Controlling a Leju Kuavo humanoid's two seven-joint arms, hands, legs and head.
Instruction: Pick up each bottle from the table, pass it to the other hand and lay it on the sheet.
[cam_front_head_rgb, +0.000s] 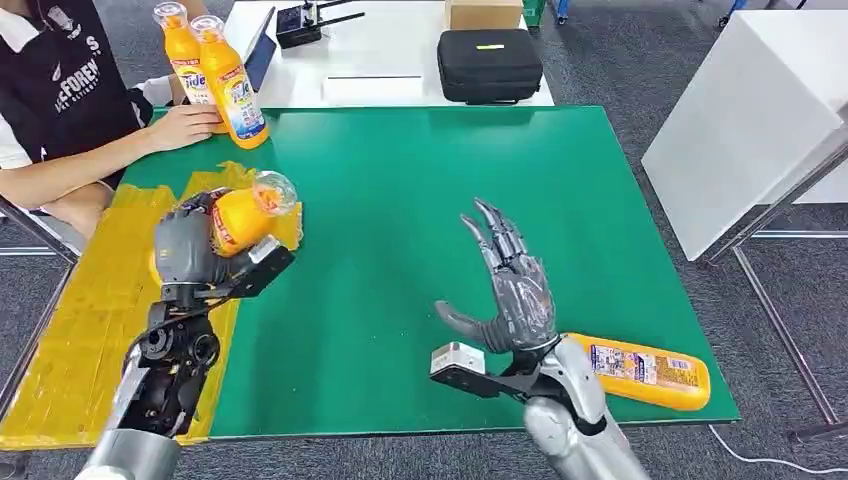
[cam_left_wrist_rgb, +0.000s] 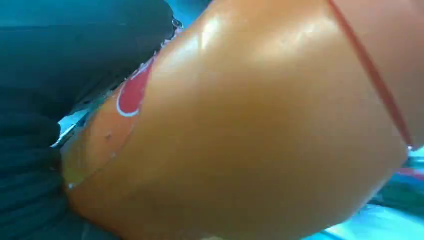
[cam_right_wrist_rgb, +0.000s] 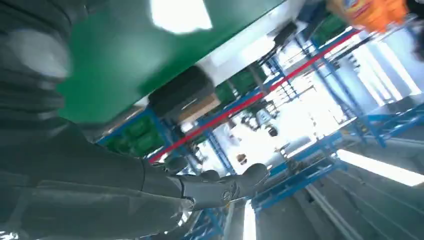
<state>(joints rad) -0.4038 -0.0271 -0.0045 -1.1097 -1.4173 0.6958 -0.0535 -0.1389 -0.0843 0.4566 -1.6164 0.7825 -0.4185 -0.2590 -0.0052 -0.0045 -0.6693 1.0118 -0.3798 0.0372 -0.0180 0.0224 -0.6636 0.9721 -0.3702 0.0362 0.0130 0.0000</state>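
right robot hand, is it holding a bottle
No, the right robot hand is open with fingers spread above the green table, holding nothing.

An orange bottle (cam_front_head_rgb: 243, 213) with a clear cap is held tilted above the yellow sheet (cam_front_head_rgb: 85, 310). A second bottle (cam_front_head_rgb: 640, 371) lies on its side at the desk's near right edge. Two more (cam_front_head_rgb: 215, 75) stand at the far left.

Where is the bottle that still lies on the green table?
In the head view the lying bottle rests near the table's front right corner, just beside the right hand.
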